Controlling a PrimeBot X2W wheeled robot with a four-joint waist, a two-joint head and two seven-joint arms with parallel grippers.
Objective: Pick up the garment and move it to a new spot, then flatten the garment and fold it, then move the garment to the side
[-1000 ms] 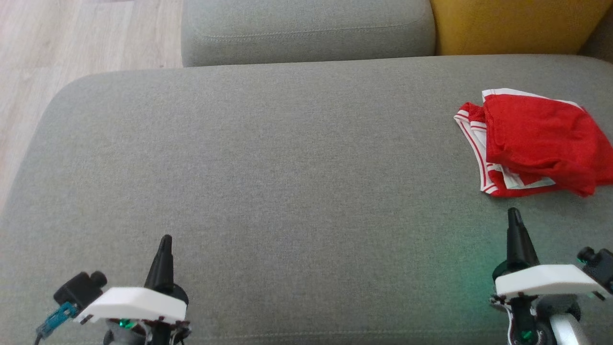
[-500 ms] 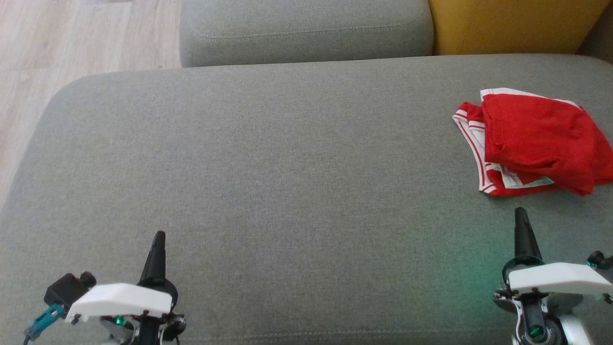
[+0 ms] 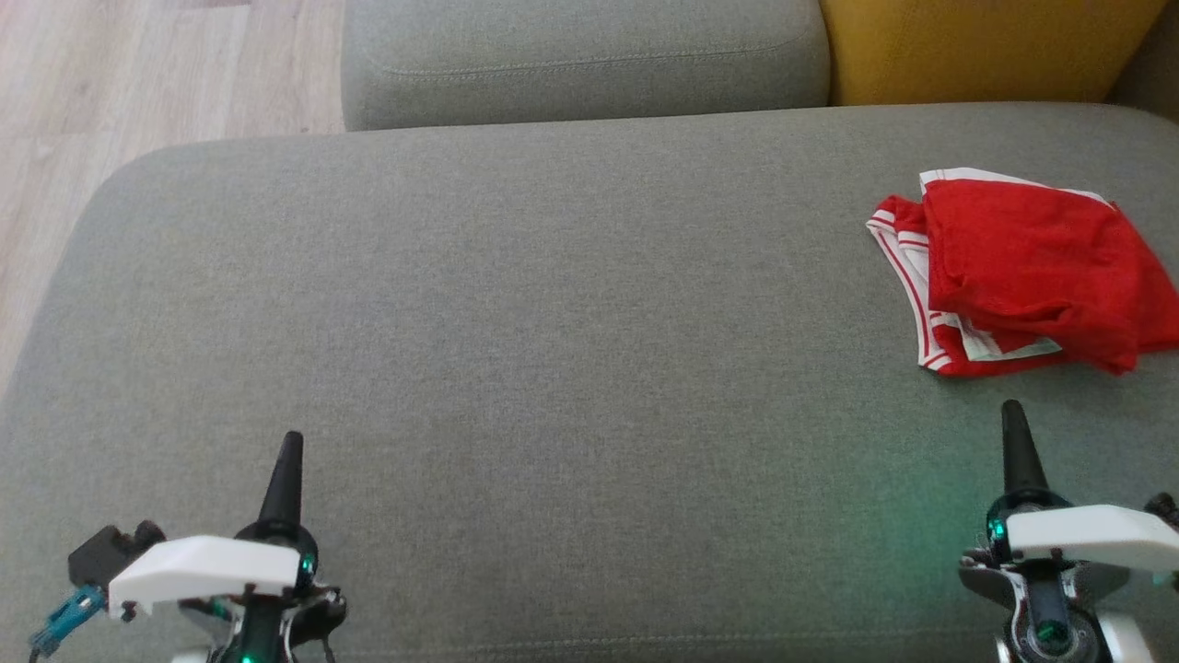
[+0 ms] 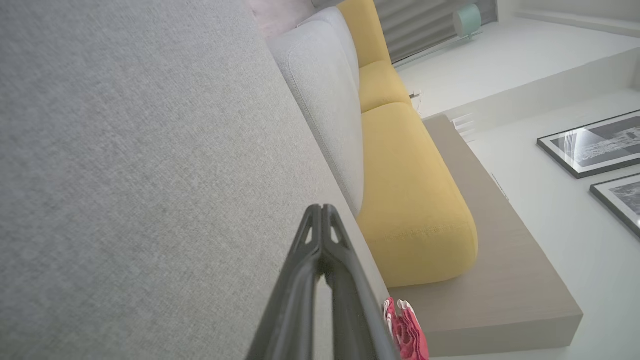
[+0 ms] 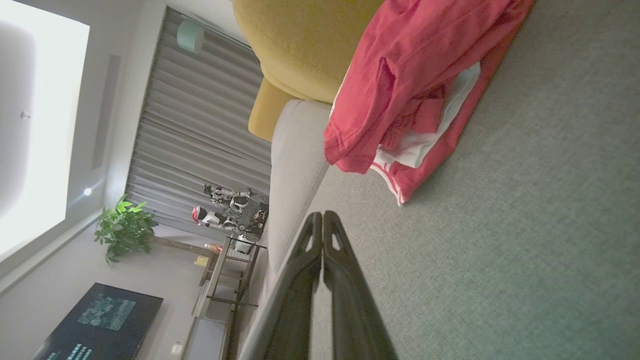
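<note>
Now: garment lies folded, sofa right end.
R claw: closed, empty; garment just ahead.
L claw: closed, empty; well apart.
Axis: approx. crosswise.

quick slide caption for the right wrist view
Right gripper, fingers shut, over the grey sofa seat, just short of the red garment.

Soft, even light covers the grey seat, and shadows are faint. A green cast tints the fabric beside the right gripper. The right wrist view is dimmer, with a blown-out ceiling panel. In the bright left wrist view, glare streaks a framed picture.
</note>
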